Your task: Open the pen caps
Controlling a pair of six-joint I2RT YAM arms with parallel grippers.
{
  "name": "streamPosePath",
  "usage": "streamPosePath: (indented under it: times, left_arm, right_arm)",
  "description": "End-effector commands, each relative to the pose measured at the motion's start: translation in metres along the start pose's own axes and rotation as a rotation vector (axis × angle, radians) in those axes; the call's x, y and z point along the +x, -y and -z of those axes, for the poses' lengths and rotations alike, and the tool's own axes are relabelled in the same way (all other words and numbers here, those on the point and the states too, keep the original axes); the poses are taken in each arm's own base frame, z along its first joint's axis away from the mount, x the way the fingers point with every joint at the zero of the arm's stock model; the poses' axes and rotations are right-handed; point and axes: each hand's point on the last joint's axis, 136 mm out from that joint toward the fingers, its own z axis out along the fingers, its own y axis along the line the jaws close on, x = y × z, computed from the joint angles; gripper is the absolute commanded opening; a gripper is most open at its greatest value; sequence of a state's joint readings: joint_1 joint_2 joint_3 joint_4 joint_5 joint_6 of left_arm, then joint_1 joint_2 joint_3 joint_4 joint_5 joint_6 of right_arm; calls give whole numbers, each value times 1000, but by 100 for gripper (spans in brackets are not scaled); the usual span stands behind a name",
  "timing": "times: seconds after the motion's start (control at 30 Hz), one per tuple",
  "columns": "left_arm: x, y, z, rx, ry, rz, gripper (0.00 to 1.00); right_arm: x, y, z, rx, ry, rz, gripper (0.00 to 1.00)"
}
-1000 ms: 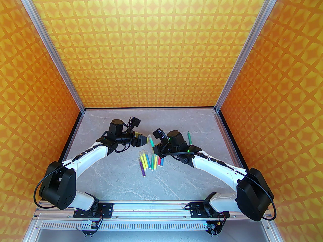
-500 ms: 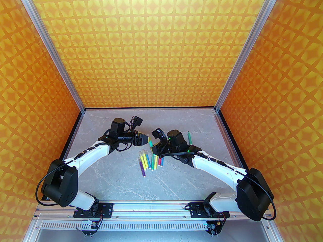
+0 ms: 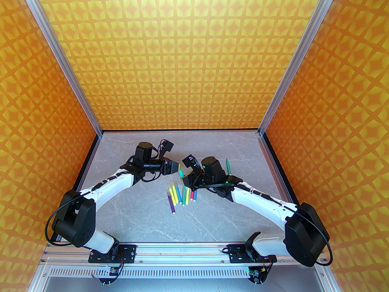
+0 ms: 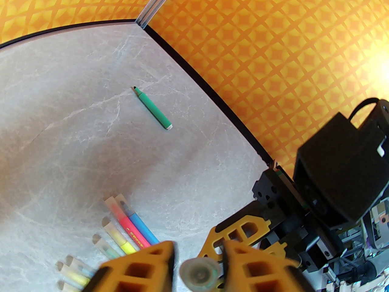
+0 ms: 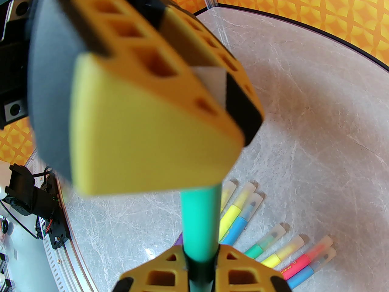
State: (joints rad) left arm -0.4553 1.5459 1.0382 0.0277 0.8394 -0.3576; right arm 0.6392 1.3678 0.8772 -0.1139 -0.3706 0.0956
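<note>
Two sets of fingers are meeting above the tabletop [image 3: 146, 224] in the top view. The right fingers [image 3: 186, 180] are clamping a teal pen [image 3: 181, 173], the left fingers [image 3: 173, 166] are covering its far end, and capped pens [image 3: 179, 193] are lying just nearer.

From the left wrist, the left fingers [image 4: 142, 266] are closely flanking the clear cap [image 4: 199, 274]; whether they are actually pinching it cannot be told.

From the right wrist, the right fingers [image 5: 243, 269] are gripping the teal pen [image 5: 200, 220] tightly by its barrel.

The robot is likely seizing this cap, so the next move is calling for a firm pinch, then a straight pull apart along the pen.
</note>
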Motion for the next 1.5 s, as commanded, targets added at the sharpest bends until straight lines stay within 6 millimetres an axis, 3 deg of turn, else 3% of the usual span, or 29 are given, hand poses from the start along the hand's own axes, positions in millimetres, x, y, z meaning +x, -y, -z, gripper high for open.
streamPosePath:
  times: [0.0, 0.07, 0.17, 0.23, 0.4, 0.57, 0.73, 0.93, 1.1, 1.3, 1.47]
  left_arm:
    - [-7, 8, -4, 35, 5, -23, 18]
    - [-7, 9, -5, 37, 4, -23, 13]
    - [-6, 10, -5, 42, 3, -21, 7]
    - [-7, 11, -4, 47, 4, -19, 4]
    - [-11, 18, -3, 74, 15, -14, 1]
    - [-13, 25, 1, 91, 25, -17, 0]
    - [-13, 28, 4, 92, 28, -28, 0]
    - [-26, 27, 8, 59, 71, -36, 0]
    - [-50, 14, 17, -16, 145, 12, 0]
    - [-77, 19, 30, -15, 212, 38, 0]
    - [-85, 16, 32, -28, 206, 75, 0]
  right_arm:
    - [-2, -3, 2, -6, 23, 24, 0]
    - [-2, -2, 3, 2, 27, 23, 0]
    - [-2, 1, 5, 19, 48, 19, 24]
    - [-3, 1, 5, 19, 69, 18, 33]
    - [-9, 2, -2, 3, 121, 1, 35]
    - [-14, 1, -8, -15, 127, 2, 31]
    - [-15, -1, -5, -19, 131, 10, 14]
    - [5, -2, 5, -7, 96, 13, 0]
    - [25, -1, 20, 18, 82, 19, 0]
    - [44, 4, 30, 66, 73, 31, 0]
    - [48, 2, 33, 55, 85, 39, 0]
